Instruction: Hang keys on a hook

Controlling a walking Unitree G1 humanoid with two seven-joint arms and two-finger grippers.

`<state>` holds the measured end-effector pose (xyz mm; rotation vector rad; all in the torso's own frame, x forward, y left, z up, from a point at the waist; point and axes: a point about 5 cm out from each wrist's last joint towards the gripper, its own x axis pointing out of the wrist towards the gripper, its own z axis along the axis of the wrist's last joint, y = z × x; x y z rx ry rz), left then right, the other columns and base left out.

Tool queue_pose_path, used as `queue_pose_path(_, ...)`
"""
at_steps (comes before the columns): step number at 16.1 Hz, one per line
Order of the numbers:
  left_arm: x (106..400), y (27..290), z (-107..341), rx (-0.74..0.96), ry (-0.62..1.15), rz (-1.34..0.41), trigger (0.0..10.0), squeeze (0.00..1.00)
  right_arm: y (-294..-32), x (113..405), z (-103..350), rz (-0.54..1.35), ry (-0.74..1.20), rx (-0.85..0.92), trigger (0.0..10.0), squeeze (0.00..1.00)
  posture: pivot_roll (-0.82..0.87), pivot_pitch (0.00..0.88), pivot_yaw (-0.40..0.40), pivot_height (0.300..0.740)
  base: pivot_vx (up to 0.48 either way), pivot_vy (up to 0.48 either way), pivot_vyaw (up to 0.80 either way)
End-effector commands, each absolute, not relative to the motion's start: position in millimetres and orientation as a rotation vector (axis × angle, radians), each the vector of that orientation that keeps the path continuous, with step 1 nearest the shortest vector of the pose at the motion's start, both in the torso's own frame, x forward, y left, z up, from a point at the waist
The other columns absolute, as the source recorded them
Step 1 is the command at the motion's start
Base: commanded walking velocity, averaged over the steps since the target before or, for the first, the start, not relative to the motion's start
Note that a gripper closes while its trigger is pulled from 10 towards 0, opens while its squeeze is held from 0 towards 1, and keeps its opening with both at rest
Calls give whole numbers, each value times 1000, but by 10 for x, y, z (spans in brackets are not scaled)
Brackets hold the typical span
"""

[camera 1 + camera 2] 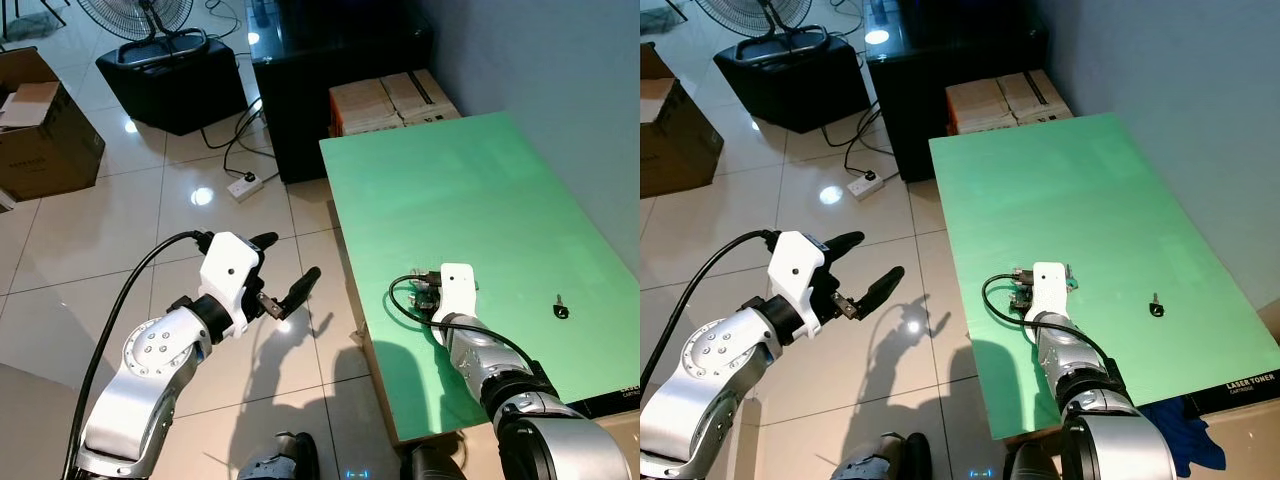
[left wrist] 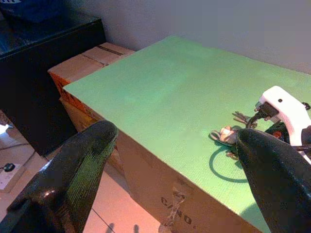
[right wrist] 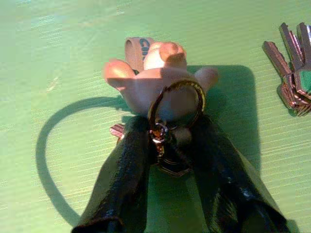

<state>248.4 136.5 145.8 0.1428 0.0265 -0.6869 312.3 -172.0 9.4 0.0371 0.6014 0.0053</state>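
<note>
Right wrist view, close on the key bunch (image 3: pixel 167 104): pink figure charm, brass ring, a loop of strap, a fan of silver keys lying just beside on the green table top (image 3: pixel 58 43); right gripper (image 3: pixel 167 145) down at the ring, one black finger on either side, nearly closed and apparently pinching the ring and clasp, though whether gripped firmly or only bracketed cannot be told; held low and flat, probably so as to lift by the ring and leave it free to slip over a hook. Seen from the head, same gripper (image 1: pixel 428 290) near the table's near-left corner; a single small key (image 1: pixel 561 309) well apart, toward the far side by the wall. Left gripper (image 1: pixel 283 277) raised over the tiled floor (image 1: pixel 150 200), off the table, fingers spread wide, holding nothing; likely kept clear. No hook made out anywhere; right finger tips masked from the head by the white wrist housing; lettering on the strap cut off; cardboard boxes (image 1: pixel 395 98) beyond the table's far end.
</note>
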Motion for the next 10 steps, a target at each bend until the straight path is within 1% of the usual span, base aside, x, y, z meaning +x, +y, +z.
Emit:
queue_pose_path(1,2487,1376,1434,151,43,-691,10000,0,-1711,3021,-17,-8,646,51,0,0,58,137,135,740,0,0,0)
queue_pose_path(7,2500,1345,1435,146,32,-692,10000,0,-1703,3019,5,-11,591,42,0,0,49,120,129,740,0,0,0)
queue_pose_path(10,2508,1333,1433,143,24,-689,10000,0,-1663,2984,44,5,517,22,0,0,45,114,121,740,0,0,0)
